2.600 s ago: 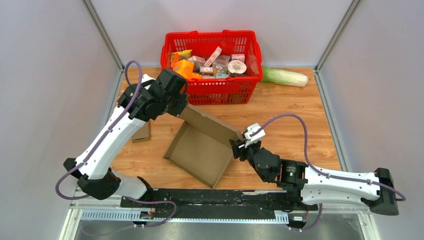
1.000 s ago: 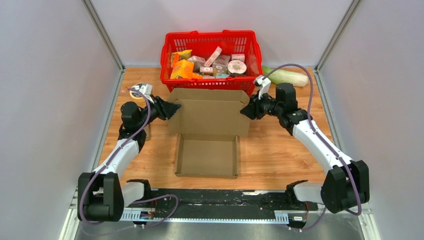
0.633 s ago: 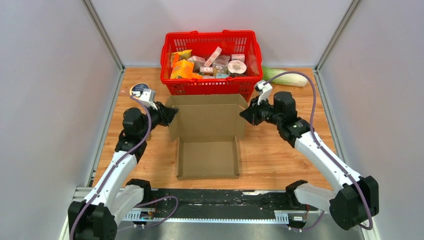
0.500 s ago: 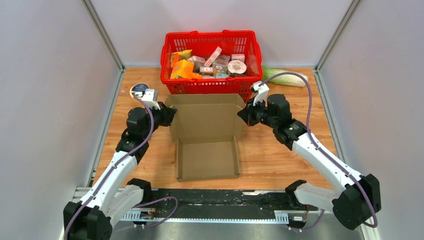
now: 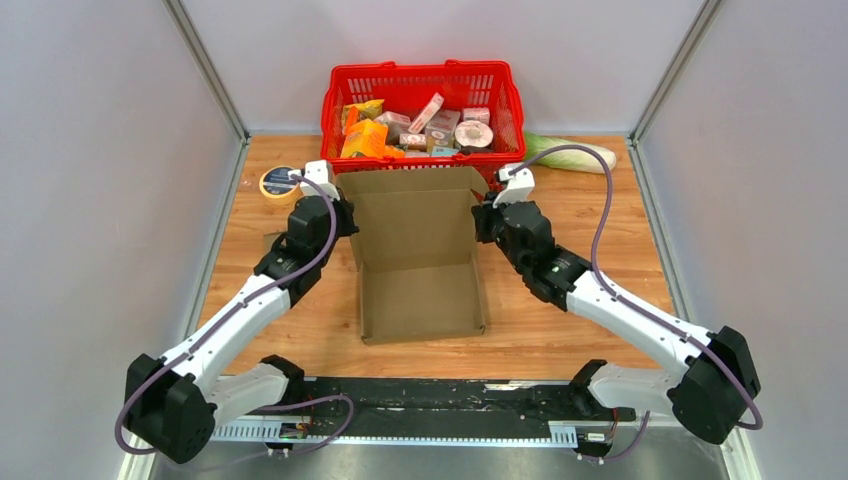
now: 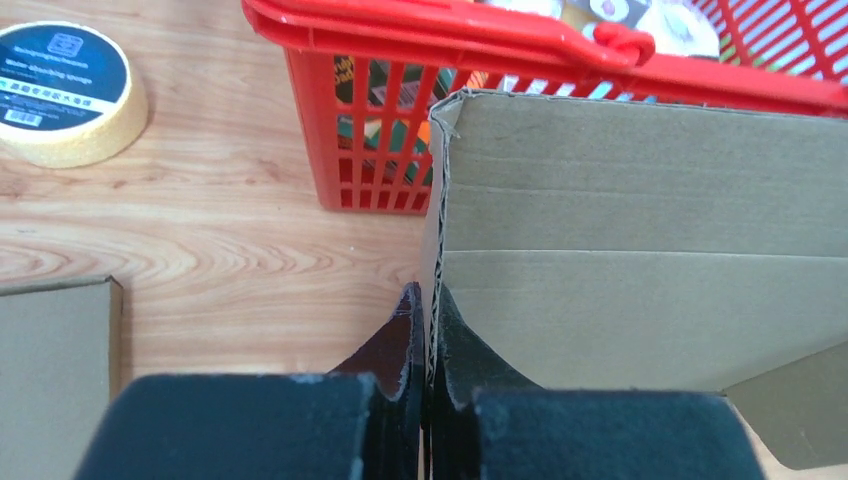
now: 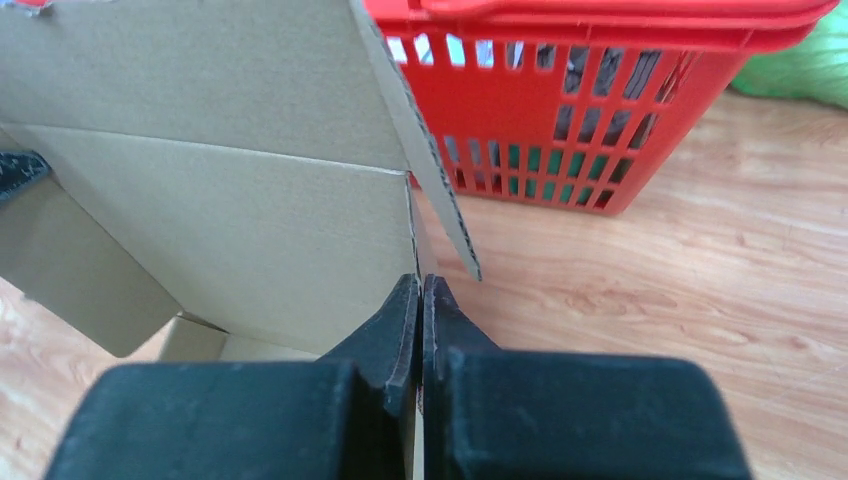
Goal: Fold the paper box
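Left tool (image 6: 426,300) pinched the left flap of the brown cardboard box (image 5: 415,215), right tool (image 7: 420,285) its right flap, beside the red plastic basket (image 5: 420,66).

My surface (image 5: 320,335) is pale wood with a clear grain. Plain light-grey walls (image 5: 100,200) close it in on the left, right and far sides. Slim metal posts (image 5: 207,70) rise at the far corners, and a black rail (image 5: 450,392) lines the near edge. The light is even and soft.

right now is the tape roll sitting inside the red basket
No, the tape roll lies on the table, outside the red basket.
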Motion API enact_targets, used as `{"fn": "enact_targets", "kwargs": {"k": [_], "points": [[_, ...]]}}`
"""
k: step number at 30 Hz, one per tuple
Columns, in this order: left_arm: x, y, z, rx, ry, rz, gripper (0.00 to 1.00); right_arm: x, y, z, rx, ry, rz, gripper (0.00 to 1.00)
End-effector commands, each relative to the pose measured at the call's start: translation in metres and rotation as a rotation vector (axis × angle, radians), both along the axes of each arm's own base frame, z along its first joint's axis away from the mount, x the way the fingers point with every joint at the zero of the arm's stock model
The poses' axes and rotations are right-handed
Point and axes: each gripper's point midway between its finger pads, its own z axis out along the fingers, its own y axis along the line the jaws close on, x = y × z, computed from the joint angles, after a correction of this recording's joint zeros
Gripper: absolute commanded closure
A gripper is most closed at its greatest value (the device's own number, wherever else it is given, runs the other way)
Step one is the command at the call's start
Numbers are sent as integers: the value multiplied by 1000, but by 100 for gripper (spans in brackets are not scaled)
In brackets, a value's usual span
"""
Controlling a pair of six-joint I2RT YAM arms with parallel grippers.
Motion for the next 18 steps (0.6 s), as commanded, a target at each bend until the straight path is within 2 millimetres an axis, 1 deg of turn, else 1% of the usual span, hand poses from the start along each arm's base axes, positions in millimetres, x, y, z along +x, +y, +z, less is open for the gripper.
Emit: {"fn": "enact_targets", "kwargs": {"k": [1, 2, 3, 4, 5, 6, 7, 8, 9, 10, 11, 12, 13, 14, 16, 17, 18], "points": [[15, 0, 31, -90, -155, 83, 99, 11, 7, 48, 169, -193, -65, 100], [11, -3, 21, -82, -156, 70, 99, 8, 8, 47, 170, -203, -63, 100], [10, -4, 32, -106, -212, 70, 96, 0, 11, 32, 135, -203, -51, 100], [8, -4, 31, -107, -221, 68, 95, -4, 10, 42, 165, -249, -57, 100], [5, -3, 21, -107, -209, 73, 94, -11, 10, 37, 161, -260, -59, 100], [2, -3, 18, -114, -202, 70, 91, -19, 12, 35, 165, -271, -61, 100], [0, -4, 16, -123, -198, 66, 89, -25, 7, 27, 173, -282, -66, 100], [-6, -6, 3, -118, -181, 53, 89, -32, 8, 23, 181, -280, -67, 100], [-10, -8, 1, -127, -188, 39, 89, -35, 7, 24, 199, -290, -65, 100], [-17, -14, -4, -130, -187, 17, 88, -40, 3, 11, 192, -278, -69, 100], [-22, -13, -16, -125, -176, 17, 87, -45, 4, 8, 195, -278, -71, 100], [-27, -14, -16, -142, -178, 14, 85, -48, 5, 5, 201, -279, -67, 100], [-32, -17, -21, -148, -172, 2, 85, -51, 5, -1, 194, -271, -67, 100], [-36, -16, -31, -145, -158, 2, 85, -55, 7, -4, 191, -264, -67, 99], [-44, -19, -33, -158, -153, -12, 88, -58, 9, -9, 192, -248, -76, 99], [-47, -17, -41, -145, -135, -2, 89, -62, 12, -9, 192, -243, -79, 99], [-49, -16, -40, -150, -140, -4, 89, -65, 13, -10, 190, -240, -81, 99]]}}
